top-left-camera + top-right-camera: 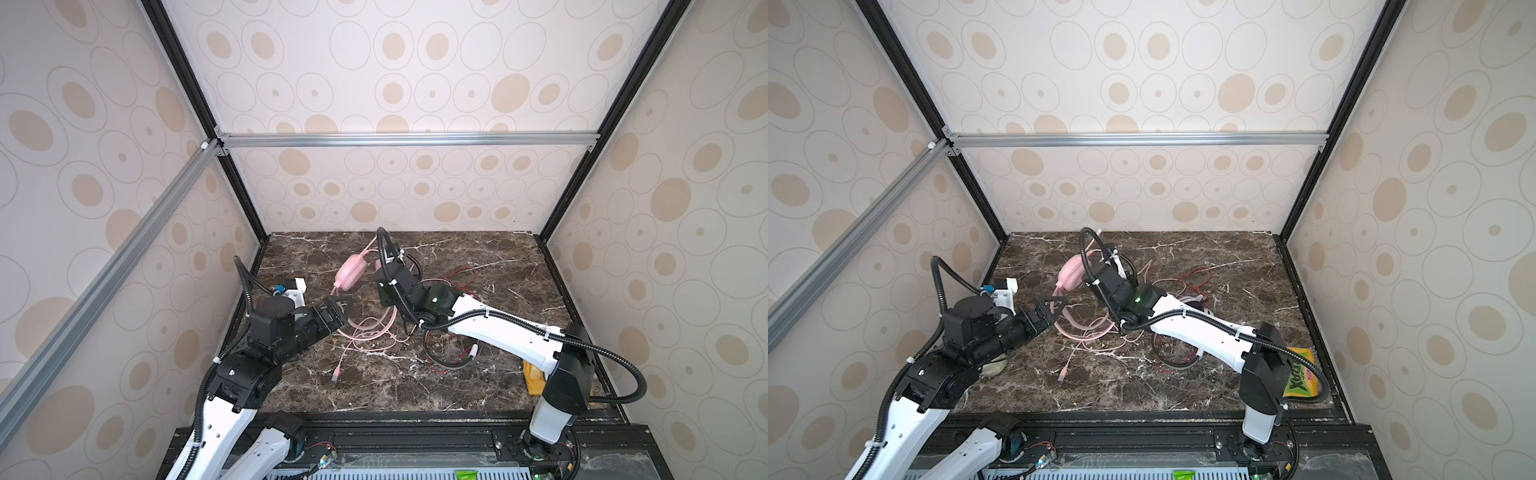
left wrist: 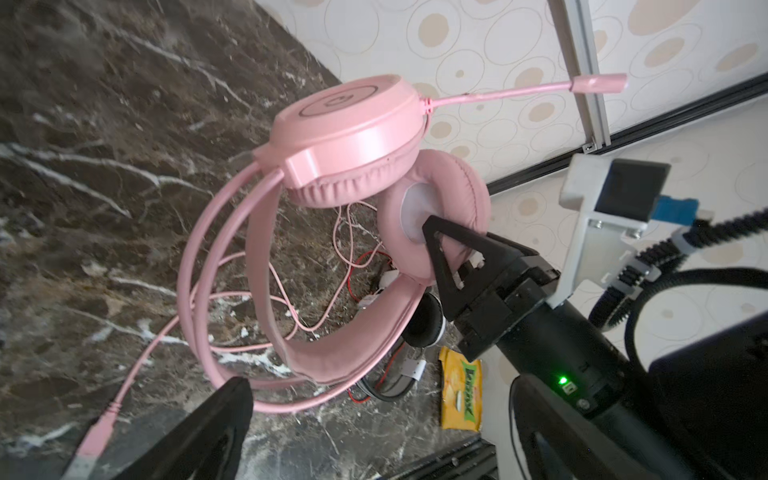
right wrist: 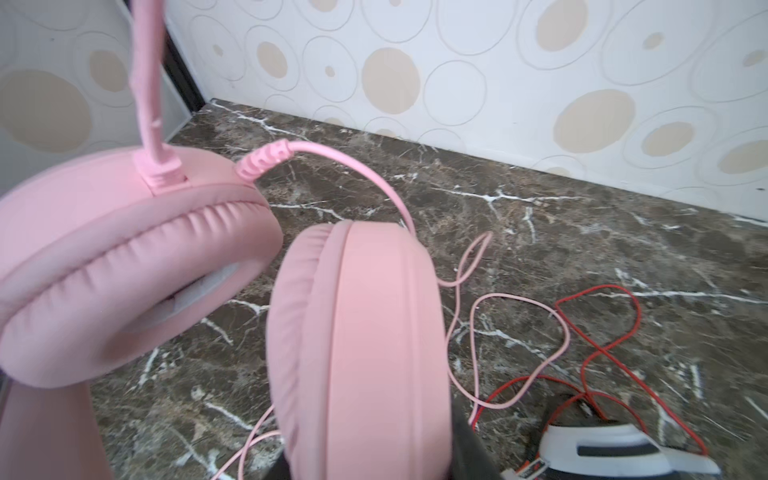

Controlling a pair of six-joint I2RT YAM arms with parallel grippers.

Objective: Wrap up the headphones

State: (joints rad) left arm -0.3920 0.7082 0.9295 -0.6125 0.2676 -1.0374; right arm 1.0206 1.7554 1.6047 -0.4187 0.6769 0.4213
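Your right gripper point(image 2: 442, 245) is pinching one ear cup of the pink headset point(image 2: 353, 124), with a finger pressed on the pad's inner face. The headset sits mid-table toward the back, with its other cup and headband hanging from that grip. You cannot tell whether the headband touches the table point(image 1: 498, 266). The mic point(image 2: 598, 83) points toward the back wall.

Your left gripper point(image 1: 338, 309) is spread wide just left of the headband and holds nothing.

The pink cable point(image 1: 365, 336) lies in loose loops on the table in front of the headset, its plug point(image 1: 336, 376) nearest you. The white headset point(image 3: 615, 449) lies on the table under your right arm, and its red cable point(image 3: 602, 345) is strewn loose around it. A yellow packet point(image 2: 461, 390) sits by the table's near right corner.
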